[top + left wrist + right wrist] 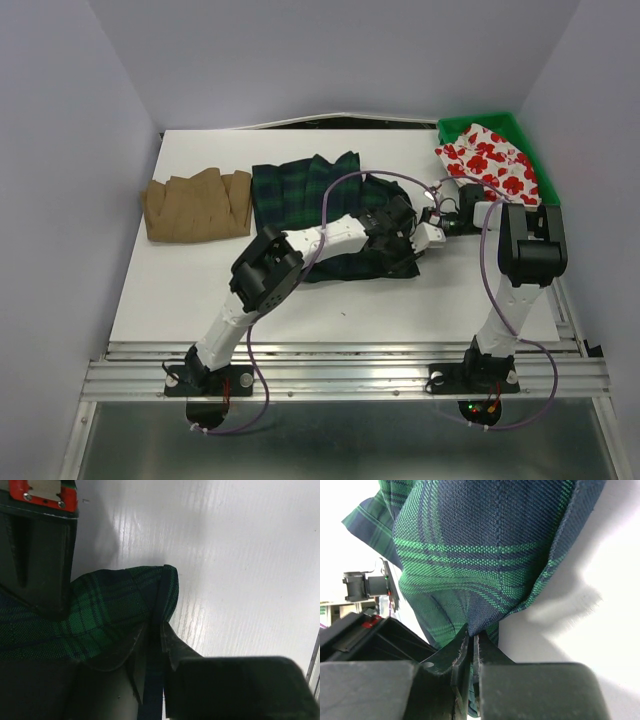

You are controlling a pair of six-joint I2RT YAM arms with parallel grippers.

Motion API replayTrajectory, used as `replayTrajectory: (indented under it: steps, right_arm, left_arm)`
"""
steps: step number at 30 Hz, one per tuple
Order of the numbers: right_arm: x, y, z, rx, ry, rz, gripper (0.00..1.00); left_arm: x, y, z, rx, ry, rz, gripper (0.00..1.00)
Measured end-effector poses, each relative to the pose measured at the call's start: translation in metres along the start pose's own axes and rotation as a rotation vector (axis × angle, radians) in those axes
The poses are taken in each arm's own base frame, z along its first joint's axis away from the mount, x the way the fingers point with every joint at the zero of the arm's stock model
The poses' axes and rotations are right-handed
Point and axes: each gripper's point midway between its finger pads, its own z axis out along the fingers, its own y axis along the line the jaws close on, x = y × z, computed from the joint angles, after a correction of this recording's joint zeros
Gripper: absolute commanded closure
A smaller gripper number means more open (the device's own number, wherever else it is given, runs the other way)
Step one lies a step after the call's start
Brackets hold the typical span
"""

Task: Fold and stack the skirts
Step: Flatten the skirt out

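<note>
The dark green-navy plaid skirt (320, 195) lies mid-table, its right part bunched under both arms. My left gripper (408, 228) is shut on its edge; in the left wrist view the gripper (154, 630) pinches a navy hem of the plaid skirt (115, 610). My right gripper (438, 215) is shut on the plaid skirt (480, 555) too; in the right wrist view the gripper (472, 636) clamps a fold of it. The tan-brown pleated skirt (198, 205) lies flat at the left. The white skirt with red flowers (490, 160) lies in the bin.
A green plastic bin (455, 128) stands at the table's back right corner. Purple cables loop over both arms. The white table (330, 300) ends at a metal rail at the near edge. Grey walls close in on the left, back and right.
</note>
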Motion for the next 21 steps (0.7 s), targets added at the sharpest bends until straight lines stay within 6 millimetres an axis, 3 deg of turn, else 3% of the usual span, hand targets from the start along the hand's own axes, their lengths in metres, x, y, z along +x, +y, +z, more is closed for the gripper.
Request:
replayTrajectory:
  steps: [3, 6, 10, 13, 17, 21]
  right_arm:
    - [-0.002, 0.001, 0.000, -0.003, -0.007, 0.011, 0.99]
    - [-0.004, 0.002, 0.001, -0.006, -0.013, 0.024, 0.99]
    - [-0.007, 0.002, 0.001, -0.004, -0.026, 0.042, 0.99]
    - [-0.007, 0.003, 0.002, 0.006, -0.035, 0.071, 0.99]
    - [-0.009, 0.006, 0.003, 0.024, -0.046, 0.098, 0.99]
    - [-0.011, 0.015, 0.004, 0.015, -0.044, 0.113, 0.99]
  left_arm:
    - [0.001, -0.001, 0.000, 0.009, 0.003, 0.005, 0.85]
    - [0.005, -0.003, 0.002, 0.018, 0.010, 0.023, 1.00]
    - [0.023, -0.007, 0.004, 0.022, 0.043, 0.044, 1.00]
    - [0.032, -0.012, -0.005, -0.008, 0.060, 0.088, 1.00]
    - [0.023, -0.026, -0.036, -0.094, 0.046, 0.224, 1.00]
    - [-0.005, -0.035, -0.082, -0.221, -0.021, 0.373, 1.00]
